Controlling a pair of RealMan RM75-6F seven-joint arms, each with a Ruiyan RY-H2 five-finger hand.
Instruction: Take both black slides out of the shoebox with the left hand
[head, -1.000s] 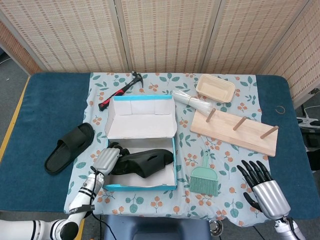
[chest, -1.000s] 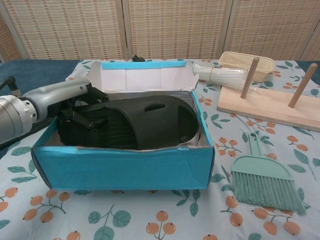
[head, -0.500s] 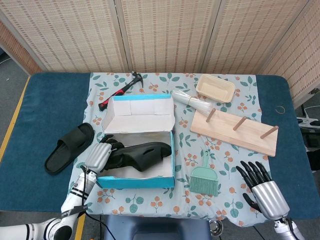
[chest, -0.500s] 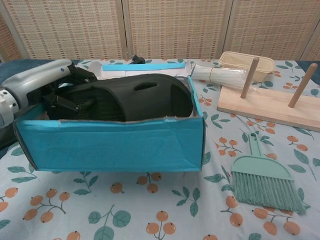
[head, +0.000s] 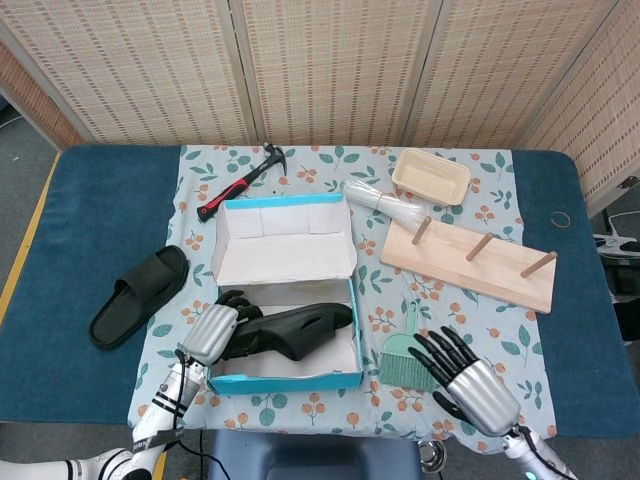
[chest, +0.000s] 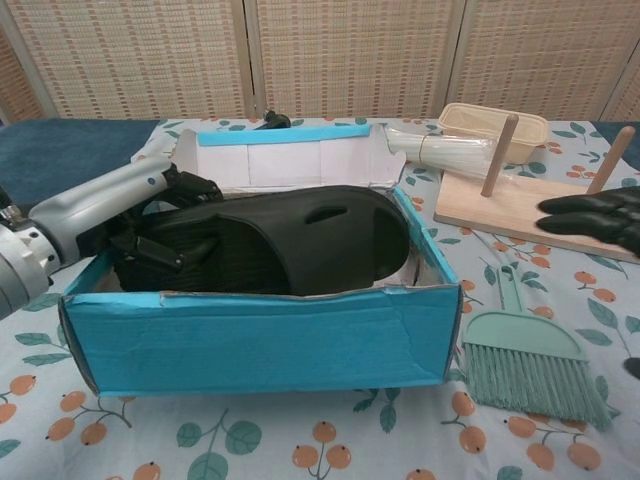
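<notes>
Inside shoebox (head: 290, 378): one black slide (head: 300, 330), gripped by left robot hand (head: 212, 333); second slide (head: 138, 296) outside; right robot hand (head: 470, 372) spread, empty.

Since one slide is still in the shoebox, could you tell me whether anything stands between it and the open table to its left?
Only the shoebox's own left wall. The left hand grips the slide at that end, reaching in over the wall, so the slide must be lifted above it. Beyond that lie bare cloth and the other slide, further left.

Blue table (head: 90, 200): floral cloth (head: 320, 410) mid; black slide (head: 138, 296) straddles cloth's left edge.
</notes>
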